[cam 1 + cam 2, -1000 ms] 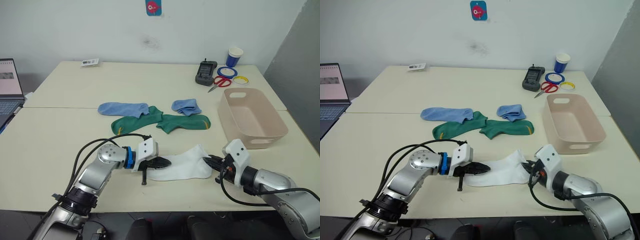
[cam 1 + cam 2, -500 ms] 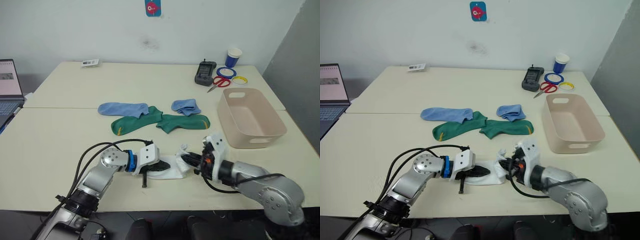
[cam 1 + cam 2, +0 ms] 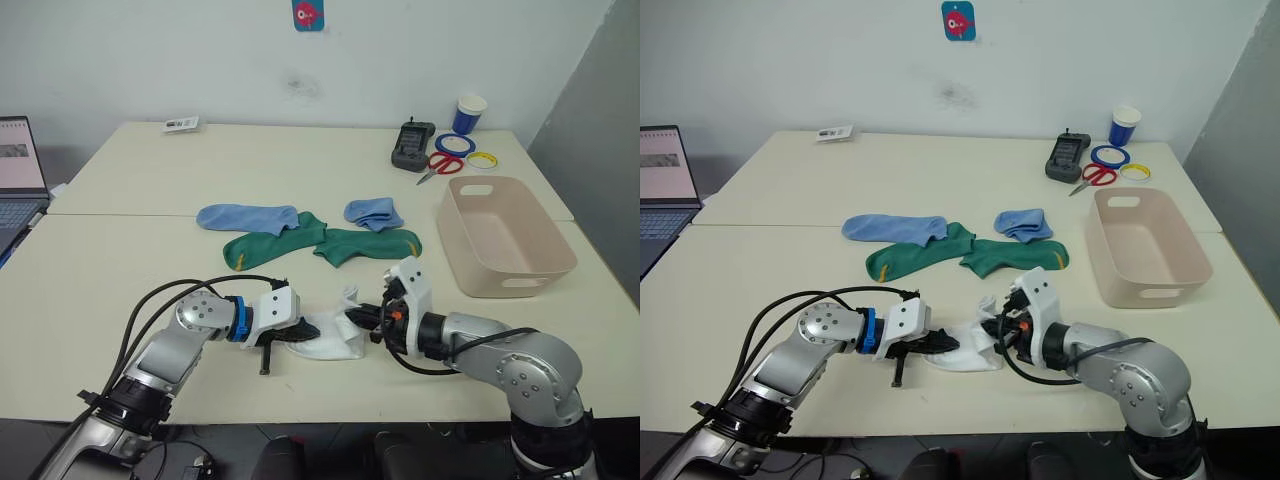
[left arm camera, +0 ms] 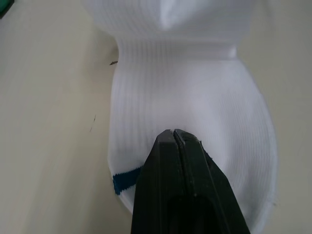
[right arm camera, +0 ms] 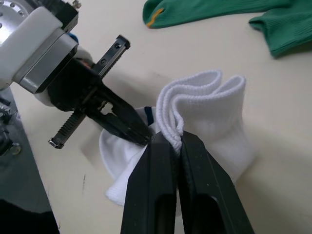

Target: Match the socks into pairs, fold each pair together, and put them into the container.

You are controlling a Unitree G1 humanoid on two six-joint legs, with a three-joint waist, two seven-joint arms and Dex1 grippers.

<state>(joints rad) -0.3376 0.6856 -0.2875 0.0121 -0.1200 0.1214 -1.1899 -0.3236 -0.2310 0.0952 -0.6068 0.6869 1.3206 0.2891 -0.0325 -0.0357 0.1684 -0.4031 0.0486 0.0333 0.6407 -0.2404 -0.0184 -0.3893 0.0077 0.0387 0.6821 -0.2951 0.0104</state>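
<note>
White pair (image 3: 330, 335) mid-fold at the worktop's (image 3: 120, 260) near edge. Your right gripper (image 5: 168, 141) fingers pinch the cuffs; left gripper (image 4: 174, 139) fingers, closed, pin the toe end. Container (image 3: 505, 240) empty. Green socks (image 3: 320, 243) and blue socks (image 3: 247, 216) lie unpaired beyond; most work remains.

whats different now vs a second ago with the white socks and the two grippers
The right gripper, shut on the cuff end of the white socks, has carried it across toward the left gripper, folding the pair over into a short bundle. The left gripper stays shut on the other end, shifted slightly left. The green socks, blue socks and container lie as before.
</note>
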